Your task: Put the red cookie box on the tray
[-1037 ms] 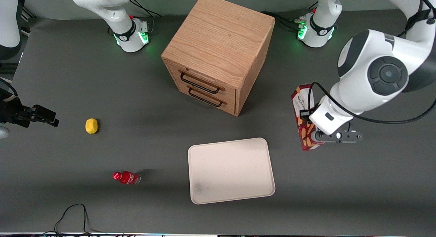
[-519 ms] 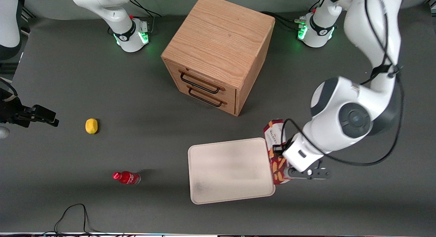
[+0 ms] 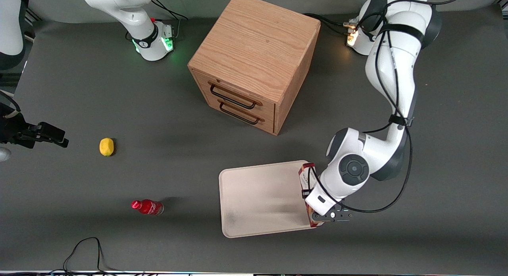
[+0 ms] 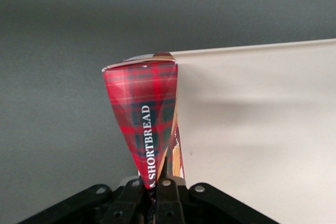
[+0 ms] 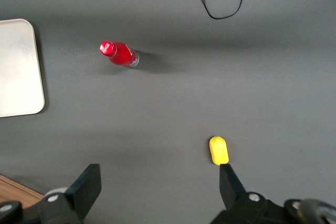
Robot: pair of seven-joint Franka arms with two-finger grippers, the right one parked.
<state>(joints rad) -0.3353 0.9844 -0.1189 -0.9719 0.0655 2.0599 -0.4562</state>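
- Carton, long narrow red tartan cookie box, has travelled w/ the left arm from the bare grey surface near the wooden two-drawer cabinet to the working-arm edge of the big flat cream-white tray over the last sec.
- Tool sits at the tray's corner nearest the front camera, on the working arm's side; it was well clear of the tray a sec ago.
- Wrist view: tool clamped tight on the box end, fingers pinching the cardboard; the other end juts away, right along the tray rim.
- Box looks to straddle the rim line: part over tray, part over grey surface. Can't tell if it's touching the tray or held above it.
- Judgement: carry phase nearly done, release not yet. Box prob needs a nudge further inward, toward tray centre, then down, else it may tip off the low rim.
- Small red bottle and yellow lemon-like item lie well apart, toward the parked arm's end; no part in this.
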